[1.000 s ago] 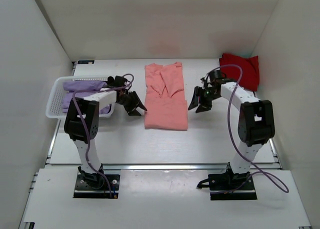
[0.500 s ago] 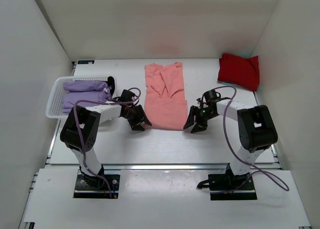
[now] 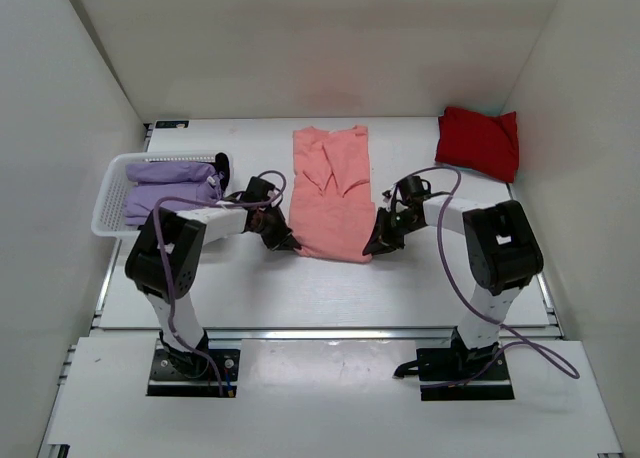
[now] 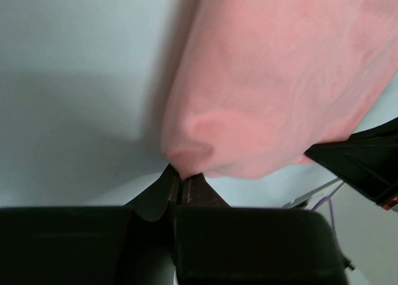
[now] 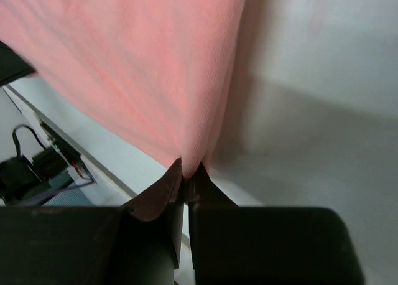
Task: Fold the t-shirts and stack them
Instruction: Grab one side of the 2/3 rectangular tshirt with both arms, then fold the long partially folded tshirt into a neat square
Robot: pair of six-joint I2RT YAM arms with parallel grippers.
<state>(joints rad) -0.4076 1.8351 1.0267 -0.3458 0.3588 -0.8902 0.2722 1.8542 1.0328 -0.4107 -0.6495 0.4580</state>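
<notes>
A salmon-pink t-shirt (image 3: 330, 193) lies folded lengthwise in the middle of the table. My left gripper (image 3: 288, 243) is shut on its near left corner; the left wrist view shows the pink cloth (image 4: 273, 79) pinched between the closed fingertips (image 4: 182, 180). My right gripper (image 3: 372, 245) is shut on the near right corner, with the pink cloth (image 5: 143, 67) drawn into the closed fingertips (image 5: 185, 172). A red t-shirt (image 3: 479, 143) lies folded at the back right. Lavender-purple t-shirts (image 3: 170, 190) rest in the basket.
The white lattice basket (image 3: 106, 203) stands at the left edge of the table. White walls close in on both sides and at the back. The arms' bases sit at the near edge.
Both grippers came down and inward to the pink t-shirt's near corners and shut on them. The near hem has lifted a little.
</notes>
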